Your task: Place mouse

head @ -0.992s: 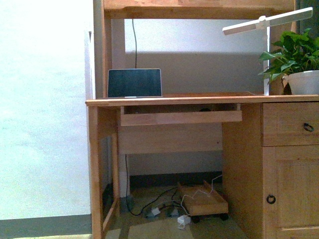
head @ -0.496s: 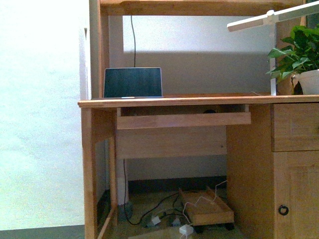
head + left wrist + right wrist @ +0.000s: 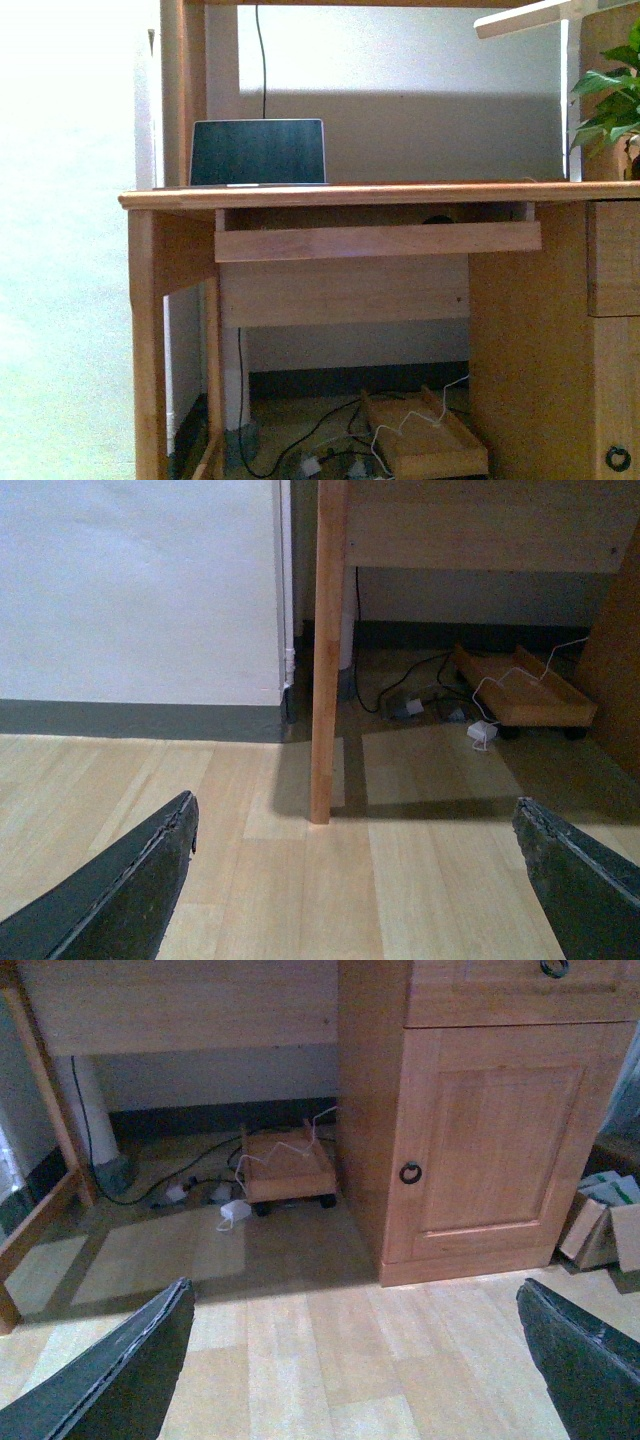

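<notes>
A small dark domed shape, the mouse (image 3: 437,219), peeks over the front board of the pull-out tray (image 3: 378,241) under the desk top (image 3: 350,193). Most of it is hidden behind that board. Neither arm shows in the front view. In the left wrist view my left gripper (image 3: 352,805) hangs open over the wooden floor, near the desk's left leg (image 3: 328,650), with nothing between its fingers. My right gripper (image 3: 353,1288) is likewise open and empty above the floor in front of the cabinet door (image 3: 500,1140).
A dark-screened laptop (image 3: 258,152) stands on the desk at the back left. A white lamp arm (image 3: 530,15) and a potted plant (image 3: 612,100) are at the right. A wheeled wooden tray (image 3: 425,440) and cables lie under the desk. A cardboard box (image 3: 600,1225) sits right of the cabinet.
The desk has grown larger in the front view and its right side has slid out of frame; the view has come closer. The mouse stays in the tray.
</notes>
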Tool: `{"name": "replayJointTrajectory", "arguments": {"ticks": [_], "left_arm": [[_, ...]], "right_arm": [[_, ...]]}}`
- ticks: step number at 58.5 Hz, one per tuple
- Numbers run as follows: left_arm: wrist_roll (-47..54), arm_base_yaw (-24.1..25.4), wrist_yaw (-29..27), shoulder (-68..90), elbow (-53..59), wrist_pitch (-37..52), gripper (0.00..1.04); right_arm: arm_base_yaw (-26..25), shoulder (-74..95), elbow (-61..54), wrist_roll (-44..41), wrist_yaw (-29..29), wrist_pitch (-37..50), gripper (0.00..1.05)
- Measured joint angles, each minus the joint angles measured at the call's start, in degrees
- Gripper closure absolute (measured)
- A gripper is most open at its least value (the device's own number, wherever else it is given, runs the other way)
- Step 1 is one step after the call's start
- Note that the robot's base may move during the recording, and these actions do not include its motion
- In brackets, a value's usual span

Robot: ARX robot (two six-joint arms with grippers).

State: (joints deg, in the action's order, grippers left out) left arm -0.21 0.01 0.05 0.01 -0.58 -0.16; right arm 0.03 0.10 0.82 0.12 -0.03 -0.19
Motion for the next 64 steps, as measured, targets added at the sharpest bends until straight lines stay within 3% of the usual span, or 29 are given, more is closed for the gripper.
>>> {"name": "replayJointTrajectory", "arguments": {"ticks": [64], "left_arm": [[0.0, 0.0, 0.0, 0.0, 0.0, 0.0, 0.08]], "right_arm": [[0.0, 0.0, 0.0, 0.0, 0.0, 0.0, 0.07]]}}
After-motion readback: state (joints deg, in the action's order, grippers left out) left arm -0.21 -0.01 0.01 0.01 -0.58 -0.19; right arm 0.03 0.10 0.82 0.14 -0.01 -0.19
